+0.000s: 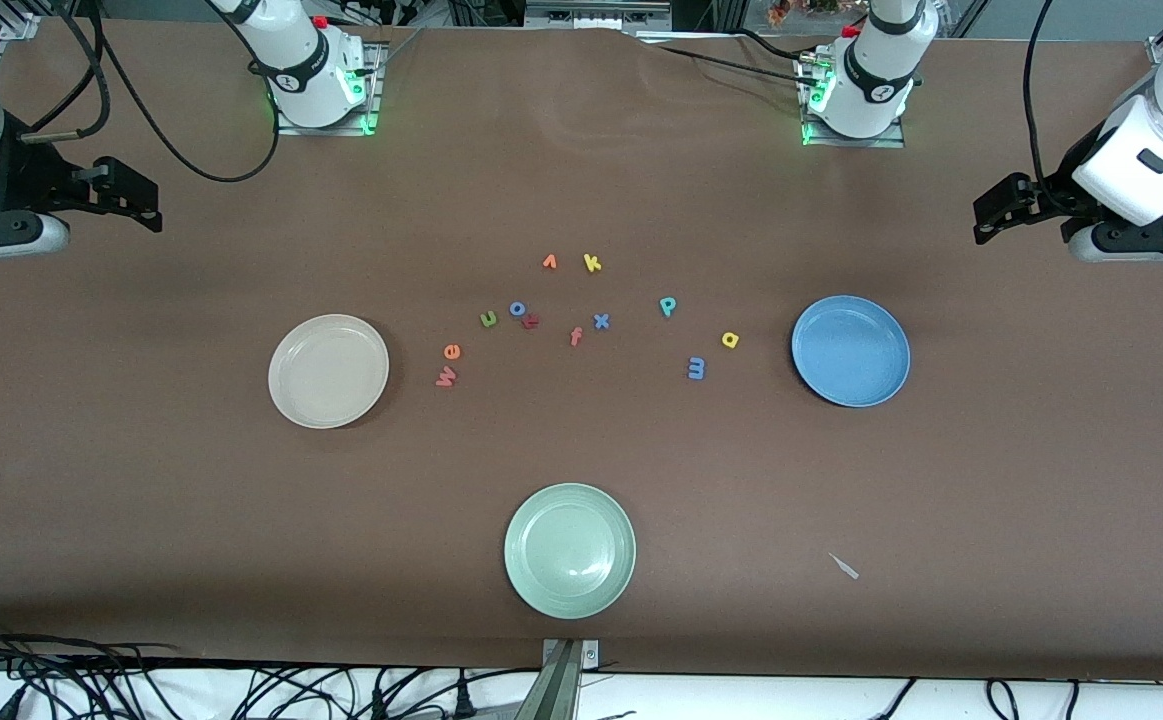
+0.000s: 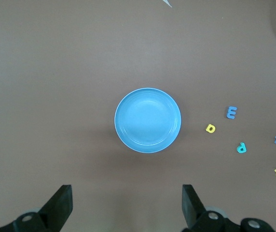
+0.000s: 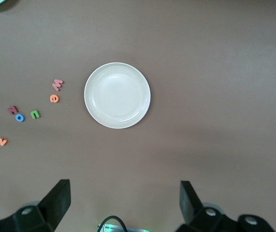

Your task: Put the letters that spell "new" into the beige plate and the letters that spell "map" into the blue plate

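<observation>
The beige plate (image 1: pixel 328 370) (image 3: pixel 117 95) lies toward the right arm's end, with the salmon w (image 1: pixel 447 377) (image 3: pixel 57 84), orange e (image 1: pixel 451 351) (image 3: pixel 54 98) and green n (image 1: pixel 488 319) (image 3: pixel 35 114) beside it on the table. Toward the left arm's end lies the blue plate (image 1: pixel 850 350) (image 2: pixel 147 120), and close by are the blue m (image 1: pixel 696 368) (image 2: pixel 231 112), yellow a (image 1: pixel 730 340) (image 2: pixel 210 128) and teal p (image 1: pixel 668 306) (image 2: pixel 241 147). Both plates hold nothing. My right gripper (image 1: pixel 146 205) (image 3: pixel 123 186) and left gripper (image 1: pixel 986 218) (image 2: pixel 127 193) hang open and empty, high over the table's ends.
A pale green plate (image 1: pixel 569 550) lies nearest the front camera. Other letters lie mid-table: blue o (image 1: pixel 518 308), a dark red letter (image 1: pixel 531 321), salmon f (image 1: pixel 575 337), blue x (image 1: pixel 601 321), orange v (image 1: pixel 549 262), yellow k (image 1: pixel 592 263). A white scrap (image 1: pixel 844 566) lies near the front edge.
</observation>
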`<move>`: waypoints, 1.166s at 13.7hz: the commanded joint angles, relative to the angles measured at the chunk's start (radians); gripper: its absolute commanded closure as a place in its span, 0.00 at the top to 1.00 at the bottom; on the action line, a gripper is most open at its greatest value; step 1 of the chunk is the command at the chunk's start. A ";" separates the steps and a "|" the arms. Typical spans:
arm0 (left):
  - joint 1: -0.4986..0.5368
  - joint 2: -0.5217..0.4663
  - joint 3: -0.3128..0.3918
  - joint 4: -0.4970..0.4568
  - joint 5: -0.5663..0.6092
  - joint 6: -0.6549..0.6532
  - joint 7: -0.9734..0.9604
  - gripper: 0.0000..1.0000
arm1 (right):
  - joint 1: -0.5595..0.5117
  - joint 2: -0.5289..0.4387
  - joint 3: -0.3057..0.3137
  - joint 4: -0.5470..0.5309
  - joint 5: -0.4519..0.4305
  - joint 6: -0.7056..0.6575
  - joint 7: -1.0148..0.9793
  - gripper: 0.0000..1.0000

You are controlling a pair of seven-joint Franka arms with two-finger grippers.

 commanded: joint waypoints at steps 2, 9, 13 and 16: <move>0.001 0.009 -0.001 0.024 0.023 -0.011 0.024 1.00 | -0.003 -0.004 -0.013 0.020 0.012 0.006 -0.004 1.00; 0.001 0.008 -0.001 0.024 0.023 -0.011 0.024 1.00 | -0.003 -0.005 -0.008 0.019 0.020 -0.002 -0.003 1.00; 0.001 0.008 -0.001 0.024 0.023 -0.011 0.026 1.00 | -0.002 -0.010 -0.002 0.012 0.018 0.000 0.011 1.00; 0.001 0.008 0.000 0.024 0.023 -0.011 0.019 1.00 | 0.000 -0.013 0.001 0.008 0.018 -0.003 0.006 1.00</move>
